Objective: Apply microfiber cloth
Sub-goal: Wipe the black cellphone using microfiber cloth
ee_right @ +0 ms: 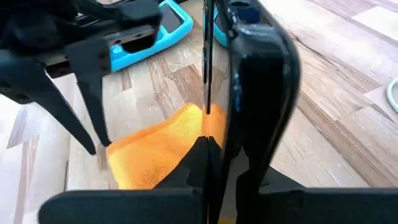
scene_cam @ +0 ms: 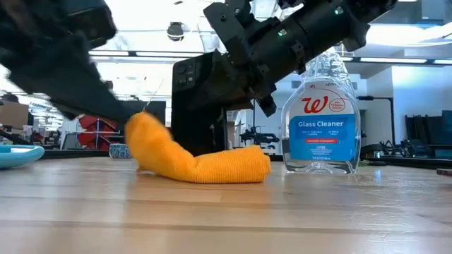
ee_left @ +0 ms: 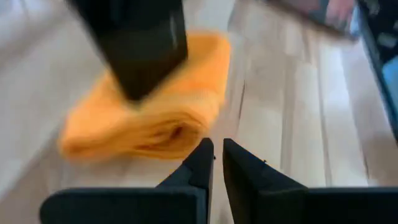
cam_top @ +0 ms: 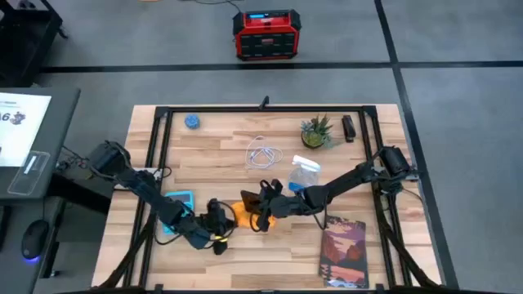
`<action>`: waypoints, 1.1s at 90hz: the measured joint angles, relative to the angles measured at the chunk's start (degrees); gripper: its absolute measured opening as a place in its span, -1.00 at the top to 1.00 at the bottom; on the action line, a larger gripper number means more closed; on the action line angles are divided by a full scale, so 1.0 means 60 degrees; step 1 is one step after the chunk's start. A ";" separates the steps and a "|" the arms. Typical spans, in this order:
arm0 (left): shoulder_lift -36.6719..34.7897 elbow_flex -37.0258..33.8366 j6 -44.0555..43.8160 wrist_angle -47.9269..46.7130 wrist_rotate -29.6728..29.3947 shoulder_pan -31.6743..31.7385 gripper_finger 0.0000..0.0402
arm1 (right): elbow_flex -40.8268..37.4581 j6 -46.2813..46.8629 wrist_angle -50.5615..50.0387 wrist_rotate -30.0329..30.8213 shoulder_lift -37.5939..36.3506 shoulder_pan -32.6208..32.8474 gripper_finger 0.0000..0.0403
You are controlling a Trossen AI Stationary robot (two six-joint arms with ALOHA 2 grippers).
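Bench (cam_top: 245, 253): light wood planks, black frame round the edge.

Cloth (scene_cam: 201, 162): orange-yellow, bunched in a loose roll, lying on the bench near centre-front, between the two arms. One end humps up toward the left pincer; the other end lies flat near the glass cleaner.

Left pincer (ee_left: 216, 158): low over the bench just beside the cloth's rolled edge. Fingers nearly together, only a thin gap, nothing between them. Blurred in the low view.

Right pincer (ee_right: 211, 152): clamped on a black phone (ee_right: 261, 93), held on edge above the cloth. Phone's lower edge is close over the cloth; contact prob. but can't confirm.

Glass cleaner (scene_cam: 322, 116): clear spray bottle, blue label, upright, beside the cloth's flat end.

Calculator (cam_top: 176, 202): blue, flat on the bench, by the left arm.

Book (cam_top: 345, 249): dark reddish, front-right of the bench.

Plant (cam_top: 317, 131): small potted, rear-right.

White cable (cam_top: 263, 153): coiled, mid-rear.

Blue round item (cam_top: 192, 122): rear-left, type unclear.

Red-black box (cam_top: 265, 34): on the floor beyond the bench.
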 joint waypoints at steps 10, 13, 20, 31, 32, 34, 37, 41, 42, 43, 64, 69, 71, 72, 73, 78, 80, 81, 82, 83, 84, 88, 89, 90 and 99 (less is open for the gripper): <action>0.0308 -0.0004 -0.1262 -0.0980 0.0263 -0.0397 0.94 | -0.0014 -0.0129 0.0265 0.0004 0.0018 0.0000 0.94; 0.0468 -0.0006 -0.1542 -0.1084 0.0275 -0.0490 0.94 | -0.0015 -0.0168 0.0384 0.0004 0.0021 0.0000 0.94; 0.0907 -0.0011 -0.1935 -0.0847 0.0163 -0.0611 0.94 | -0.0015 -0.0301 0.0574 0.0011 0.0022 -0.0011 0.94; 0.1633 0.0000 -0.2001 0.0418 -0.0376 -0.0648 0.94 | -0.0015 -0.0471 0.0952 0.0011 0.0022 -0.0011 0.94; 0.1687 -0.0001 -0.1983 0.0545 -0.0437 -0.0648 0.94 | -0.0015 -0.0472 0.0972 0.0011 0.0022 -0.0011 0.94; 0.1791 -0.0003 -0.1934 0.0806 -0.0559 -0.0648 0.94 | -0.0015 -0.0478 0.1010 0.0014 0.0022 -0.0011 0.94; 0.1956 0.0000 -0.1838 0.1165 -0.0740 -0.0645 0.94 | -0.0015 -0.0482 0.1040 0.0015 0.0022 -0.0011 0.94; 0.2141 0.0000 -0.1727 0.1569 -0.0974 -0.0645 0.94 | -0.0015 -0.0506 0.1011 0.0015 0.0022 -0.0011 0.94; 0.2186 -0.0002 -0.1721 0.1666 -0.1039 -0.0645 0.94 | -0.0015 -0.0509 0.1002 0.0015 0.0022 -0.0011 0.94; 0.2231 -0.0005 -0.1708 0.1763 -0.1098 -0.0645 0.94 | -0.0015 -0.0533 0.0998 0.0015 0.0022 -0.0011 0.94; 0.3031 -0.0004 -0.1433 0.3427 -0.2307 -0.0619 0.94 | -0.0015 -0.0762 0.0999 -0.0226 0.0022 0.0058 0.94; 0.3170 -0.0002 -0.1328 0.3811 -0.2625 -0.0615 0.94 | -0.0015 -0.0869 0.1014 -0.0212 0.0019 0.0108 0.94; 0.3212 0.0005 -0.1267 0.3927 -0.2711 -0.0600 0.94 | -0.0015 -0.0882 0.1027 -0.0189 0.0018 0.0142 0.94; 0.3223 0.0013 -0.1240 0.3952 -0.2739 -0.0590 0.94 | -0.0015 -0.0892 0.1034 -0.0165 0.0019 0.0159 0.94; 0.3232 0.0023 -0.1216 0.3969 -0.2765 -0.0580 0.94 | -0.0015 -0.0900 0.1039 -0.0140 0.0022 0.0177 0.94; 0.3241 0.0089 -0.1163 0.3950 -0.2837 -0.0482 0.94 | -0.0015 -0.0906 0.1267 0.0029 0.0167 0.0270 0.94; 0.3243 0.0115 -0.1137 0.3960 -0.2837 -0.0431 0.94 | -0.0012 -0.0913 0.1419 0.0069 0.0259 0.0310 0.94; 0.3247 0.0130 -0.1124 0.3965 -0.2836 -0.0404 0.94 | -0.0011 -0.0921 0.1491 0.0074 0.0303 0.0333 0.94; 0.3252 0.0149 -0.1111 0.3970 -0.2836 -0.0376 0.94 | -0.0011 -0.0931 0.1557 0.0076 0.0338 0.0357 0.94; 0.3254 0.0162 -0.1074 0.3974 -0.2840 -0.0348 0.94 | -0.0011 -0.0947 0.1604 0.0074 0.0387 0.0373 0.94; 0.3255 0.0176 -0.1032 0.3980 -0.2845 -0.0318 0.94 | -0.0011 -0.0959 0.1661 0.0073 0.0440 0.0392 0.94; 0.3258 0.0258 -0.0863 0.3998 -0.2874 -0.0191 0.94 | -0.0011 -0.0979 0.2036 0.0073 0.0701 0.0470 0.94; 0.3258 0.0286 -0.0826 0.4005 -0.2882 -0.0160 0.94 | -0.0009 -0.0981 0.2157 0.0078 0.0768 0.0480 0.94; 0.3258 0.0316 -0.0793 0.4010 -0.2887 -0.0132 0.94 | -0.0007 -0.0984 0.2271 0.0084 0.0834 0.0488 0.94; 0.3252 0.0521 -0.0405 0.4011 -0.2997 0.0088 0.94 | 0.0009 -0.0953 0.3146 0.0307 0.1316 0.0641 0.94</action>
